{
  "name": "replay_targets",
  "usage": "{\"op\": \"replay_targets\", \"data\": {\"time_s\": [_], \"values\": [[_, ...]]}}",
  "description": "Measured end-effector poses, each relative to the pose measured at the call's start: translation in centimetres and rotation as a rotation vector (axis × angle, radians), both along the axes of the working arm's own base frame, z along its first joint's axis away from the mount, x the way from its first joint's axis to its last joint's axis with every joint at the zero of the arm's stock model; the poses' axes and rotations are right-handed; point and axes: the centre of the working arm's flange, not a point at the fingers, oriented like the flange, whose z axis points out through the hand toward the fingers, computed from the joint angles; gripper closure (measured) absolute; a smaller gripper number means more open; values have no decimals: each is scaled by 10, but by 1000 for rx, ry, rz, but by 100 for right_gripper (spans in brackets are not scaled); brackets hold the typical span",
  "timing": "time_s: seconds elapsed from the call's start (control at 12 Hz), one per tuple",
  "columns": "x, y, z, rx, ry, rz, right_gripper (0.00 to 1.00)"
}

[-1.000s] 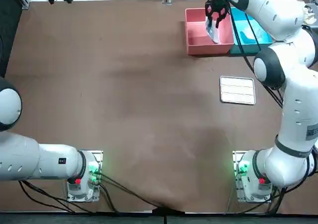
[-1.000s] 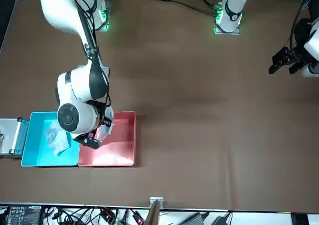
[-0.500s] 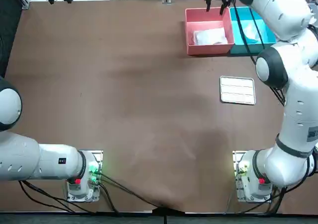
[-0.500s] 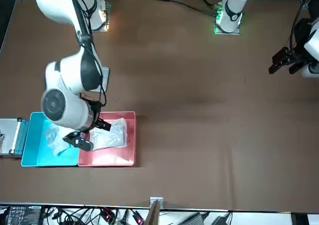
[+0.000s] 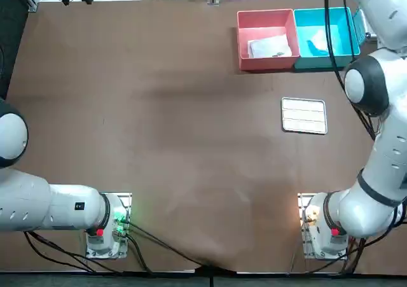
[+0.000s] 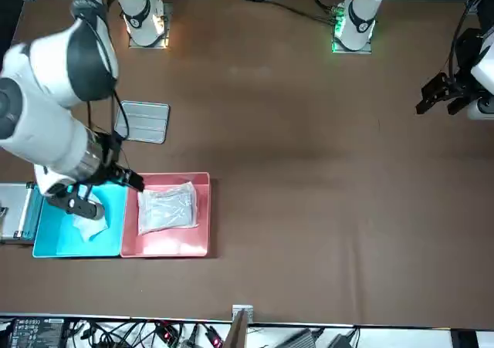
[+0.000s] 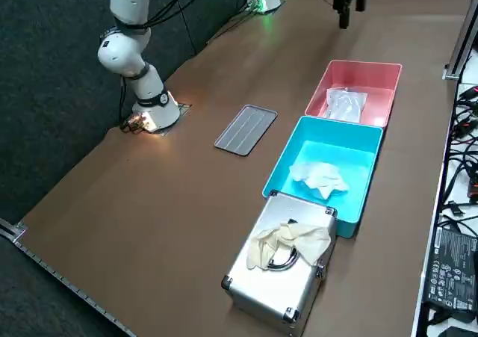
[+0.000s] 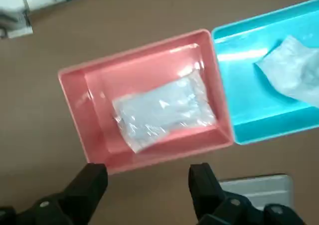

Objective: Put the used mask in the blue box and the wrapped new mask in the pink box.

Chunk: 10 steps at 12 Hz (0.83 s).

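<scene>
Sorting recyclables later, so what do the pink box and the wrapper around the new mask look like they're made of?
Pink box: likely rigid plastic, smooth walls with soft sheen. Mask wrapper: thin clear film, crinkled with bright glints. Right gripper hangs open above the box's edge.

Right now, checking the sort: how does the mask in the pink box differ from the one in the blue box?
The wrapped mask lies flat in shiny clear plastic; the used mask is bare and crumpled. The wrapped mask sits in the pink box, the used mask in the blue box. Both are pale and lie free; the right gripper hangs open above.
</scene>
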Motion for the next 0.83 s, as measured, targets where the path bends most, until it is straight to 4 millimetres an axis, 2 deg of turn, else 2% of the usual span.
{"op": "replay_targets", "data": {"time_s": [0.17,0.58,0.83], "values": [[-7,-22,12,-8,29,92,0],[-25,-104,37,-25,39,177,0],[-47,-123,50,-44,48,172,0]]}}
